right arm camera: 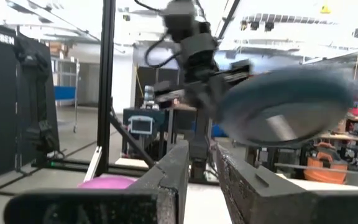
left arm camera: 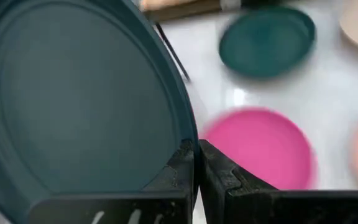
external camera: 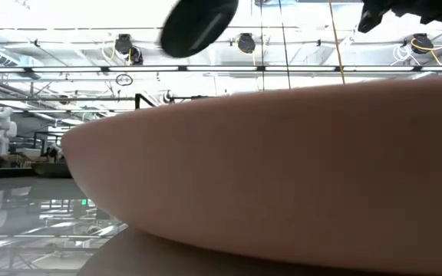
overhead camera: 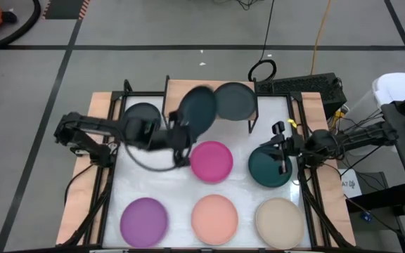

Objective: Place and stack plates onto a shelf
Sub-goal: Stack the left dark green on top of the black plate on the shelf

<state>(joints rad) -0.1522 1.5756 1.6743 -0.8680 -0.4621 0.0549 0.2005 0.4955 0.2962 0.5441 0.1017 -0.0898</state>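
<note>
My left gripper point(overhead camera: 183, 143) is shut on a dark teal plate point(overhead camera: 197, 112), held tilted in the air by the shelf's near edge; the same plate point(external camera: 198, 27) shows high in the low view. The shelf point(overhead camera: 178, 90), a light-wood board at the table's far side, carries a charcoal plate point(overhead camera: 235, 100) lying flat. My right gripper point(overhead camera: 283, 150) hovers over the far right rim of a teal plate point(overhead camera: 266, 172) on the table; a narrow gap shows between its fingers point(right arm camera: 201, 171), with nothing in it. My left gripper pinches the dark teal plate's rim point(left arm camera: 192, 138) between its two fingers, one on the hollow face and one on the underside. The fingers come slanting down from the table's left side. The plate is lifted clear and stands steeply tilted, its hollow face toward the left.
On the white table lie a magenta plate point(overhead camera: 211, 161), a purple plate point(overhead camera: 144, 219), a salmon plate point(overhead camera: 214, 218), a beige plate point(overhead camera: 280, 221) and another dark plate point(overhead camera: 143, 116) left of the shelf. The salmon plate point(external camera: 282, 176) fills the low view. Black frame posts point(overhead camera: 126, 90) flank the shelf.
</note>
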